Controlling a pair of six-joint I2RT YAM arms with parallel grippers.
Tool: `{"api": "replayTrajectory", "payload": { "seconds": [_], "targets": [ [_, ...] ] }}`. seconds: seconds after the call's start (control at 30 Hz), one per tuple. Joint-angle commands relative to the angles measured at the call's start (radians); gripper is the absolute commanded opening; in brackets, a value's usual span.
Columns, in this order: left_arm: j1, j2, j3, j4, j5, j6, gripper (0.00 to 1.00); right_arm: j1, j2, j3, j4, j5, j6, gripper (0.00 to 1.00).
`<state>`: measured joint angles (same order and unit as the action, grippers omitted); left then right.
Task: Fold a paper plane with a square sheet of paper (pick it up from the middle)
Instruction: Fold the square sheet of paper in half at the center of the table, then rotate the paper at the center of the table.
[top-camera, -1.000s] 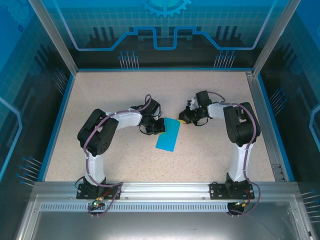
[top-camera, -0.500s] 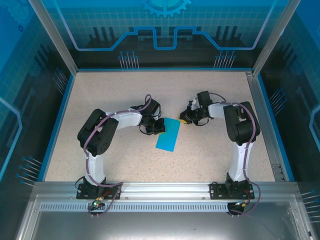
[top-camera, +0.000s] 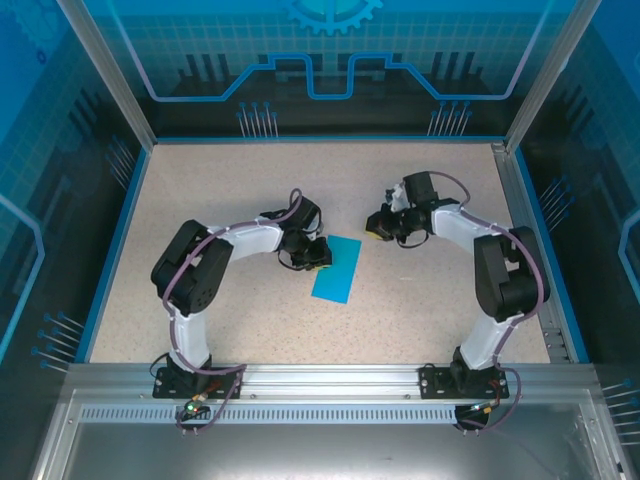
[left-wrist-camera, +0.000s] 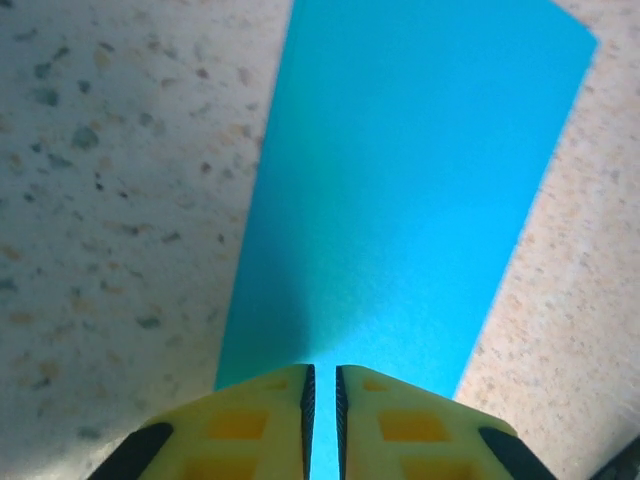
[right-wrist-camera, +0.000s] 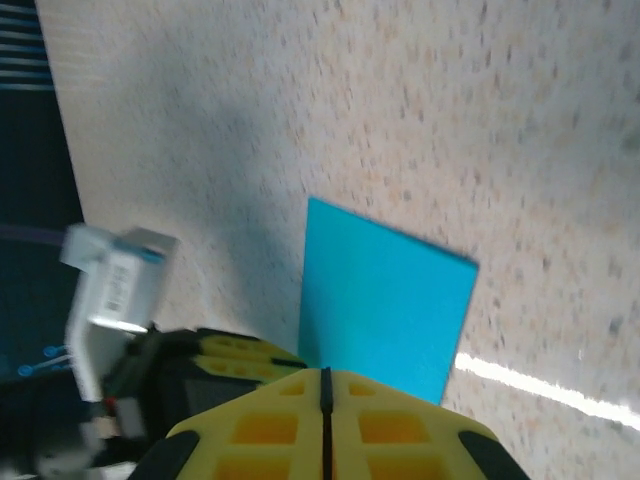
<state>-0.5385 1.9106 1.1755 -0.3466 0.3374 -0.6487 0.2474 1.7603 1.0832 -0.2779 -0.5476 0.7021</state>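
Cyan-blue matte sheet of paper lies flat near the middle of the speckled beige table, between the two arms. It shows as a plain, unmarked oblong, longer than it is wide, and slants from upper right to lower left in the top view. The left gripper sits low at the middle of the sheet's left long edge. In the left wrist view its yellow fingers stand only a narrow slit apart over the paper, with the cyan showing through the slit and nothing clamped between them. The right gripper is off the sheet, just beyond its far right corner. In the right wrist view its yellow fingers meet along a thin dark line, holding nothing, and the paper lies on the table beyond them.
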Motion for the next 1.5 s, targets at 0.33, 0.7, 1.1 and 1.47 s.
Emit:
{"api": "replayTrajectory", "payload": {
  "seconds": [0.33,0.7,1.1,1.47],
  "targets": [
    [0.035,-0.303,-0.156,-0.090,-0.257,-0.050,0.30,0.245,-0.085,-0.134,-0.040,0.150,0.021,0.14],
    [0.048,-0.349,-0.184,-0.108,-0.331,-0.074,0.32,0.418,-0.004,-0.107,-0.049,0.140,0.012,0.15],
    [0.072,-0.420,-0.231,-0.119,-0.444,-0.129,0.33,0.486,0.126,0.056,-0.170,0.236,-0.036,0.16],
    [0.088,-0.428,-0.229,-0.138,-0.469,-0.109,0.33,0.489,0.116,-0.005,-0.219,0.262,-0.095,0.16]
  ]
}}
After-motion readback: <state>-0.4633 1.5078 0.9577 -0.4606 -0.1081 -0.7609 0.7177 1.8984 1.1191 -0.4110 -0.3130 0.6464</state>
